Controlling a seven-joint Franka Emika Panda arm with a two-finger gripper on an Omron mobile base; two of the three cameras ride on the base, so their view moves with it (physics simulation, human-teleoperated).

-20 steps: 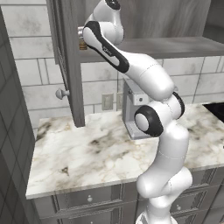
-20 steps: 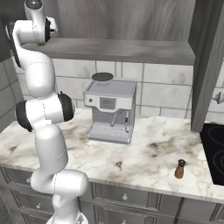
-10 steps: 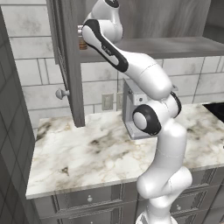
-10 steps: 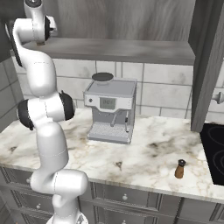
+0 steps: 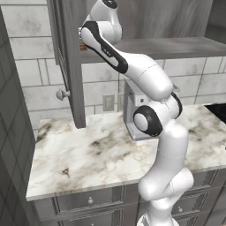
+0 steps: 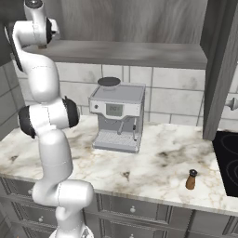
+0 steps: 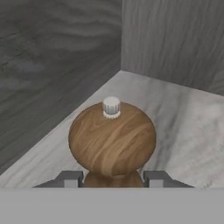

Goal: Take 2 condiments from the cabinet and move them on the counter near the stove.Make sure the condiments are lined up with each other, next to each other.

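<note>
A brown turned-wood condiment with a round body and a small white knob stands upright on the cabinet shelf, near the inner corner. My gripper is shut on its narrow neck, one finger touching each side. In the left base view the arm reaches up into the cabinet, and a bit of this condiment shows at the hand. The other condiment, orange-brown with a black cap, stands on the counter just left of the black stove.
The open cabinet door with its round silver knob hangs left of the arm. A silver espresso machine sits at the back of the counter under the shelf. Grey drawer fronts run below the counter edge.
The jaws have closed in from wide open onto the condiment's neck. The arm and base have hardly moved.
</note>
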